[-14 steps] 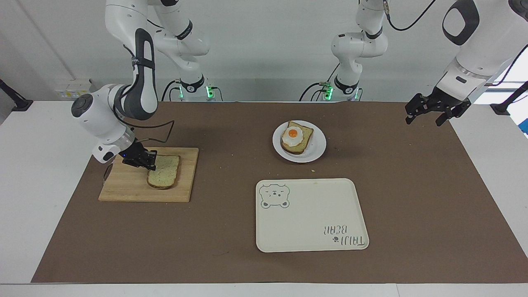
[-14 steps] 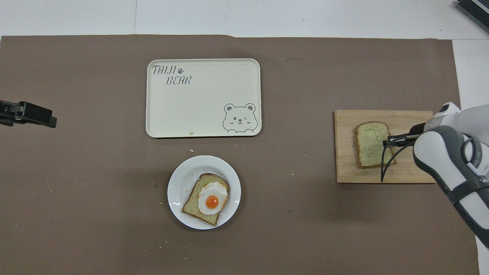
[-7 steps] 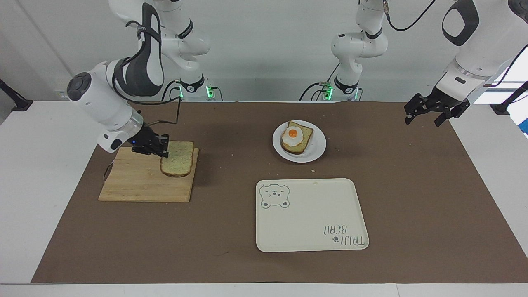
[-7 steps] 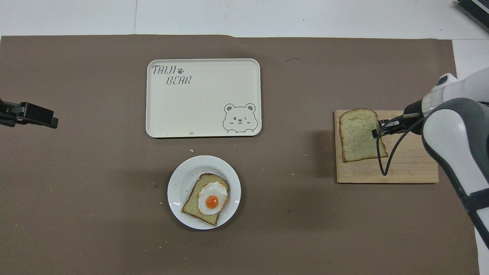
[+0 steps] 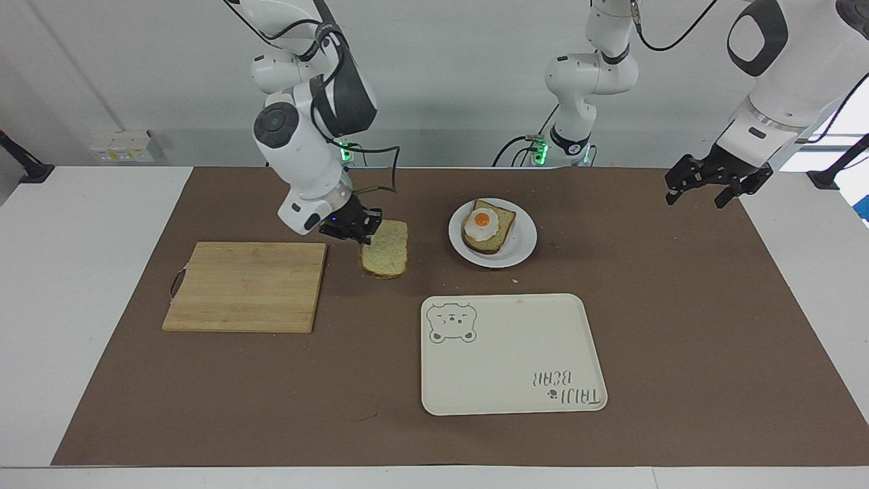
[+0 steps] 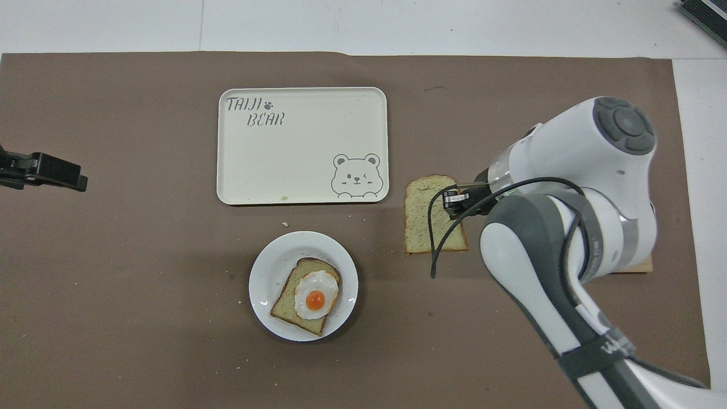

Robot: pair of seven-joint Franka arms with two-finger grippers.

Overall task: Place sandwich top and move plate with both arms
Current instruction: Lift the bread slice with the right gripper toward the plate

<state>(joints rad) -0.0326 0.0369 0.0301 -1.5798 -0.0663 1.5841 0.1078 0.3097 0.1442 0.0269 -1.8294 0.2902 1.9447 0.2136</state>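
Note:
My right gripper [image 5: 366, 232] [image 6: 452, 202] is shut on the edge of the sandwich top [image 5: 385, 249] [image 6: 427, 216], a plain pale slice with brown crust. It hangs in the air over the brown mat between the wooden board and the plate. The small white plate [image 5: 523, 248] [image 6: 267, 272] carries a bread slice with a fried egg [image 5: 483, 225] [image 6: 316, 294]. My left gripper [image 5: 699, 189] [image 6: 68, 180] waits open in the air over the mat's edge at the left arm's end of the table, holding nothing.
A bare wooden cutting board [image 5: 248, 286] lies toward the right arm's end; in the overhead view my right arm hides nearly all of it. A cream tray [image 5: 509, 353] [image 6: 301, 145] with a bear drawing lies farther from the robots than the plate. Crumbs dot the mat.
The right gripper lifted the sandwich top off the cutting board and carried it toward the plate. The left arm stayed still.

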